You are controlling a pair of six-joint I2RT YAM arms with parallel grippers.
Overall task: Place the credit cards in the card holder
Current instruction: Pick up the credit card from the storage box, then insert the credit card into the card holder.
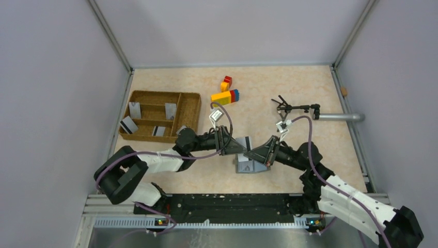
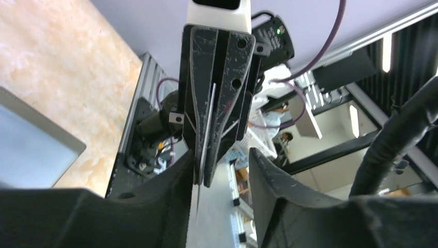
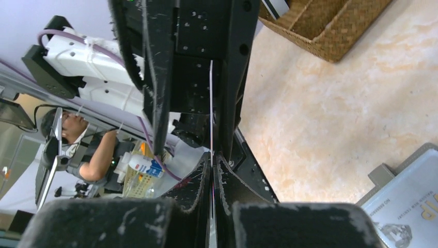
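Right gripper (image 1: pixel 258 150): fingers pressed together on one credit card (image 1: pixel 244 143), which is held on edge in the air. The right wrist view shows the card's thin edge pinched between both pads. A dark stripe is visible on the card in the top view.

Left gripper (image 1: pixel 231 143): fingers apart, one on either side of the same card. The card sits close against one finger; contact cannot be confirmed.

Card holder (image 1: pixel 251 165): flat on the counter (image 1: pixel 310 82), directly under the two grippers, near the middle of the near edge. A grey-blue panel faces up inside a grey rim. In the right wrist view this panel carries a line of small dark print and some gold letters, both too small and blurred to read.

Other cards (image 1: pixel 135 109): at least four, silver-grey, some with a dark stripe. They stand or lean in the compartments of the wicker tray (image 1: pixel 192 111), which lies along the left edge toward the far-left corner.

Toy blocks (image 1: pixel 225 96): a yellow, red and blue cluster toward the middle of the far edge, with a smaller red and orange piece just beyond it.

Black tool (image 1: pixel 289 107): mounted on a metal tube (image 1: pixel 341 117) that reaches in from the right edge.

White tags (image 1: pixel 216 116): one by each wrist, markings unreadable.
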